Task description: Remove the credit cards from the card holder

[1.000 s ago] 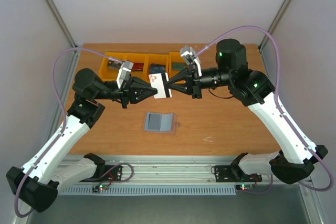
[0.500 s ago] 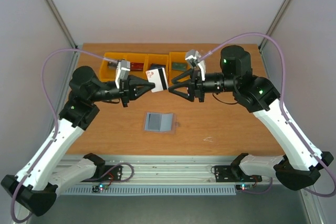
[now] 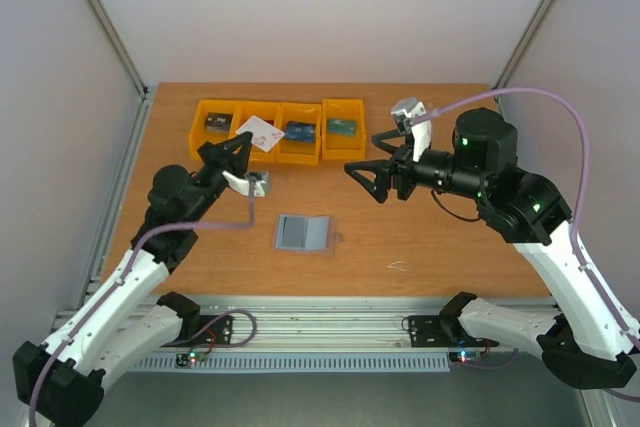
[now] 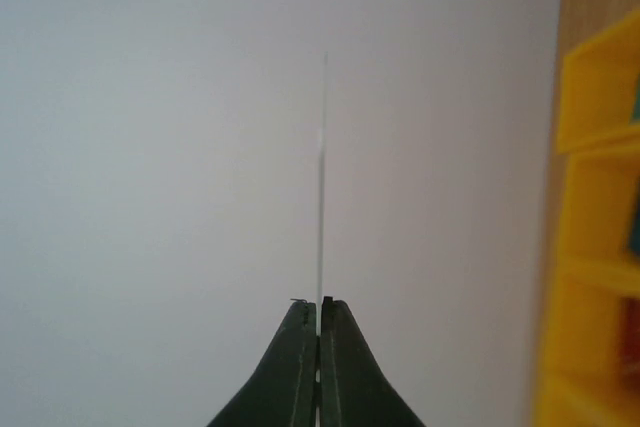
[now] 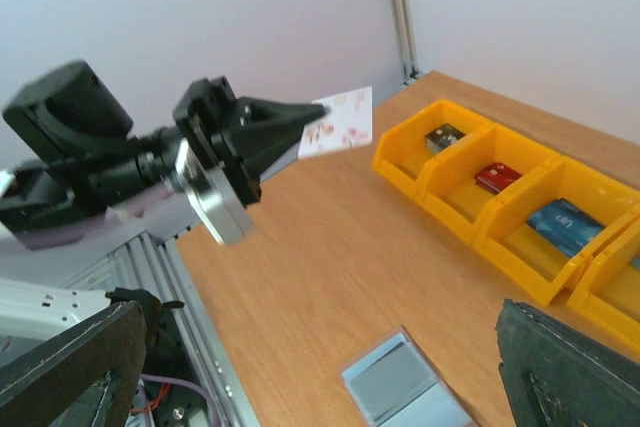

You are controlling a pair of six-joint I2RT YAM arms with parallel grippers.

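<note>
Left gripper [image 3: 243,140]: pressed together, pinching a card [image 3: 263,133] by its edge, above the far orange bins [image 3: 279,122].
Right gripper [image 3: 362,152]: spread wide, holding nothing.
Card holder [image 3: 303,234]: lying open, mid-table [image 3: 450,247].

No text, number or brand is legible in any view. The card [image 5: 340,119], toward 11 o'clock in the top view, carries small reddish marks, too blurred to read. A blue pack [image 5: 563,219] in an orange bin [image 5: 520,255] near 12 o'clock shows a pale mark, also illegible.
</note>
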